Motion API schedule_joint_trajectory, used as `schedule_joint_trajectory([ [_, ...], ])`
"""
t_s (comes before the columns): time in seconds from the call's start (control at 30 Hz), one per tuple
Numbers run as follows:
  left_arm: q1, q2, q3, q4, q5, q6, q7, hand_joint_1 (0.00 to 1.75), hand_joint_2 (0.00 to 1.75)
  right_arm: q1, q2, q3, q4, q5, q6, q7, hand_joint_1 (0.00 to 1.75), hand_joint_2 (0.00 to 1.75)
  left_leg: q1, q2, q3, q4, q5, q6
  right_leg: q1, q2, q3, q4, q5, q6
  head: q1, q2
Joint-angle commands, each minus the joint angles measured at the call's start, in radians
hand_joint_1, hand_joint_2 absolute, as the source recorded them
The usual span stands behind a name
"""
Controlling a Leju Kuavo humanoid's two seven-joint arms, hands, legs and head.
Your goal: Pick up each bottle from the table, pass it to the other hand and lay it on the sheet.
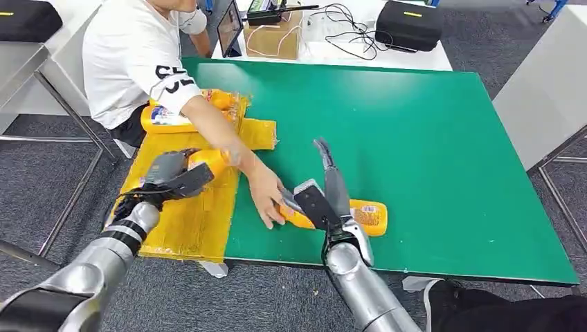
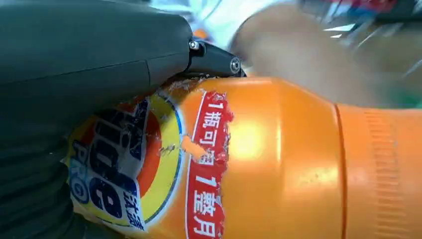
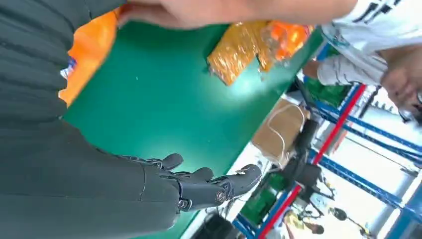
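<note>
My left hand (image 1: 173, 176) clamps an orange bottle (image 1: 208, 160) over the yellow sheet (image 1: 187, 221) — its long axis points toward my right hand (image 1: 329, 197), fingers apart.

The sheet (image 1: 187, 221) lies on the counter (image 1: 443, 159) at its left end, under the left hand's fingers (image 1: 181, 181). Two bottles lie on the sheet beyond those fingers; another bottle (image 1: 363, 216) lies on the counter beneath the right hand, reaching out on both sides of it.
</note>
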Motion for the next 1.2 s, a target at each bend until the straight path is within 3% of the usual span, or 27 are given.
schedule_joint_trajectory([
  [0.03, -0.061, 0.107, -0.148, 0.194, -0.101, -0.058, 0.011, 1.75, 1.75, -0.029, -0.029, -0.007, -0.008, -0.015, 0.014, -0.016, 0.0, 1.75, 0.0, 0.0, 0.003, -0.001, -0.001, -0.001, 0.0, 0.0, 0.002, 0.0, -0.001, -0.001, 0.0, 0.0],
  [0.2, -0.062, 0.168, -0.247, 0.222, -0.243, -0.094, 0.036, 1.75, 1.75, -0.043, -0.045, 0.022, 0.005, -0.004, 0.034, -0.014, 0.0, 1.75, 0.0, 0.004, 0.004, 0.0, -0.002, -0.001, 0.0, 0.003, 0.003, 0.002, -0.001, -0.001, 0.0, 0.0],
  [0.57, -0.018, 0.164, -0.243, 0.218, -0.263, -0.085, 0.03, 1.75, 1.75, -0.034, -0.07, 0.089, 0.047, 0.095, 0.057, 0.054, 0.0, 1.75, 0.001, 0.004, 0.013, -0.002, -0.004, -0.002, 0.002, 0.003, 0.011, 0.0, -0.002, -0.003, 0.0, 0.0],
  [0.7, 0.02, 0.151, -0.219, 0.21, -0.254, -0.056, 0.019, 1.75, 1.75, -0.027, -0.093, 0.118, 0.081, 0.194, 0.04, 0.114, 0.0, 1.75, 0.0, 0.004, 0.013, -0.004, -0.002, -0.001, 0.0, 0.004, 0.01, 0.0, -0.001, -0.002, 0.0, 0.0],
  [1.0, 0.018, 0.149, -0.218, 0.21, -0.255, -0.058, 0.022, 1.75, 1.75, -0.031, -0.094, 0.116, 0.083, 0.194, 0.043, 0.114, 0.0, 1.75, -0.001, 0.002, 0.011, -0.003, -0.001, -0.001, -0.001, 0.002, 0.009, 0.001, -0.001, -0.001, 0.0, 0.0],
  [1.07, 0.032, 0.134, -0.177, 0.204, -0.229, -0.046, -0.003, 1.75, 1.75, -0.039, -0.104, 0.126, 0.109, 0.248, 0.06, 0.155, 0.0, 1.75, -0.001, 0.003, 0.012, -0.003, -0.001, -0.001, -0.001, 0.003, 0.01, 0.001, -0.001, -0.001, 0.0, 0.0],
  [1.1, 0.044, 0.123, -0.175, 0.2, -0.235, -0.024, 0.003, 0.35, 1.75, -0.048, -0.115, 0.13, 0.135, 0.273, 0.072, 0.177, 0.0, 1.75, -0.001, 0.003, 0.014, -0.004, -0.002, -0.001, 0.0, 0.003, 0.012, 0.0, -0.001, -0.002, 0.0, 0.0],
  [1.13, 0.051, 0.115, -0.17, 0.2, -0.232, -0.018, 0.002, 0.0, 1.75, -0.056, -0.123, 0.136, 0.159, 0.295, 0.079, 0.196, 0.0, 1.75, -0.001, 0.002, 0.014, -0.004, -0.001, -0.001, -0.001, 0.002, 0.012, 0.0, -0.001, -0.001, 0.0, 0.0],
  [1.2, 0.064, 0.1, -0.144, 0.198, -0.21, -0.02, -0.02, 0.0, 1.75, -0.074, -0.14, 0.137, 0.208, 0.329, 0.094, 0.211, 0.0, 1.75, 0.0, 0.002, 0.016, -0.005, -0.002, -0.001, 0.0, 0.002, 0.015, -0.002, -0.001, -0.002, 0.0, 0.0],
])
